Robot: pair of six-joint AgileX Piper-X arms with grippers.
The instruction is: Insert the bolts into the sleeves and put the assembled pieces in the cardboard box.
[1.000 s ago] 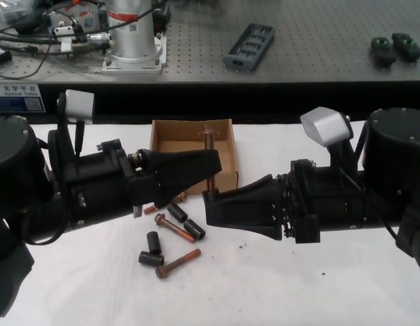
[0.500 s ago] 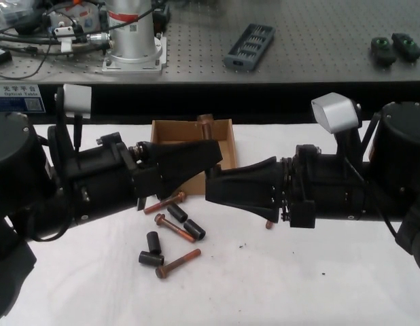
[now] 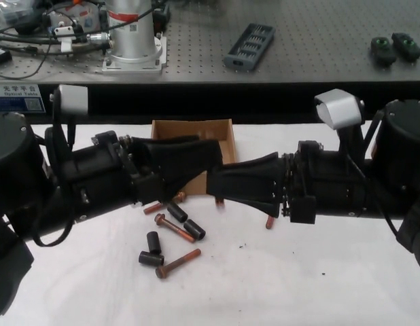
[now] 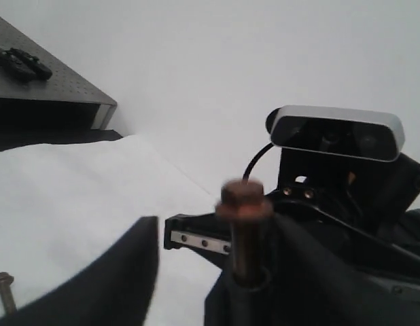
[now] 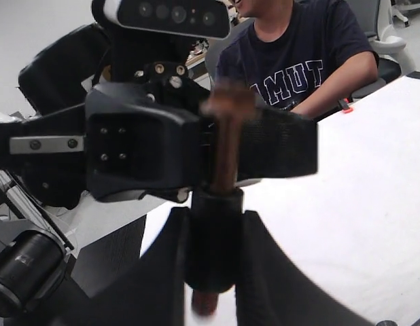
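My right gripper (image 5: 213,227) is shut on a black sleeve (image 5: 213,238), and a copper bolt (image 5: 227,149) stands upright through it. The bolt's tip pokes out below (image 3: 219,202). My left gripper (image 4: 220,238) faces it, its fingers open on either side of the bolt (image 4: 244,224), with a gap beside one finger (image 4: 125,278). In the high view both grippers meet at the front of the cardboard box (image 3: 193,128), the left gripper (image 3: 211,157) just above the right gripper (image 3: 218,187).
Loose copper bolts (image 3: 177,229) (image 3: 177,263) and several black sleeves (image 3: 194,229) (image 3: 151,259) lie on the white sheet under the left arm. Another bolt (image 3: 269,221) lies below the right gripper. Behind the box a raised bench carries a black rack (image 3: 249,46).
Both grippers rose and closed in on each other at the box front. The bolt head that stood above the left gripper is now hidden behind it. The left arm rose slightly.
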